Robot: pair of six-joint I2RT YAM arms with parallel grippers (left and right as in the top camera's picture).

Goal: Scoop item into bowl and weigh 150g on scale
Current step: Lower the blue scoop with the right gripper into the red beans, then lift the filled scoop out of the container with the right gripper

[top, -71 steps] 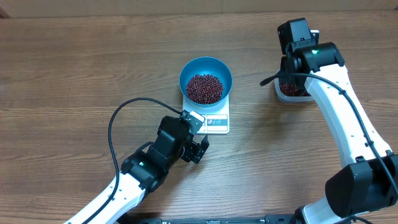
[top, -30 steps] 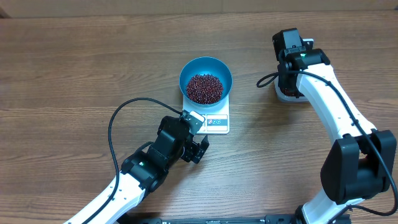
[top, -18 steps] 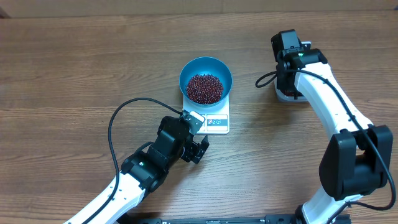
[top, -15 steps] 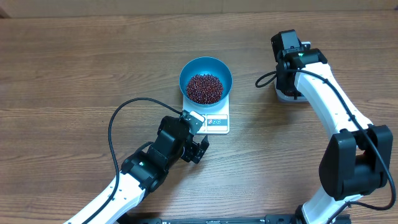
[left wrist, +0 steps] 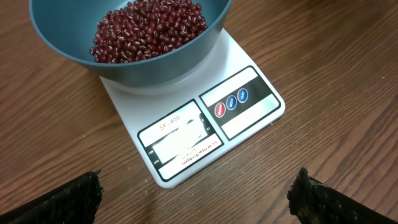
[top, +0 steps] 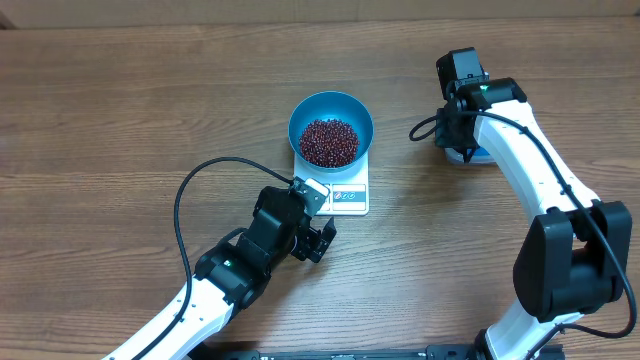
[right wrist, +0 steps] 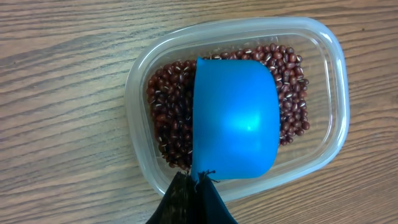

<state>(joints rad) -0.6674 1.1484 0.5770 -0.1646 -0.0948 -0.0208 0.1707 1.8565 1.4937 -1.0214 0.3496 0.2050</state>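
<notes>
**A:** What is closest to the front edge of the worktop (top: 120, 120)?

**B:** The left hand (top: 318, 238). Its arm comes in from the front-left corner. The two fingers stand wide apart and hold nothing. In the left wrist view only their dark tips show, one in each lower corner, with bare wood between them.

**A:** And just behind it?

**B:** The scale (top: 345, 195), white and flat, near the middle of the worktop. The left hand is just in front of it, not touching. The display (left wrist: 177, 140) and three small round buttons (left wrist: 230, 102) are on the edge that faces the hand. I cannot read the number, because the window is too pale.

**A:** Where is the bowl?

**B:** The blue bowl (top: 362, 112) stands on the far part of the scale and reaches over its edges. The beans (top: 328, 142) lie inside as a dark red heap that covers the bottom.

**A:** What about the other arm?

**B:** The right hand (top: 458, 135) is further back, toward the far right corner, well apart from the bowl. It is closed on the handle of a small blue scoop (right wrist: 236, 118). The scoop is over a clear tub (right wrist: 140, 81) with more beans in it. I cannot tell whether the scoop touches them.
</notes>
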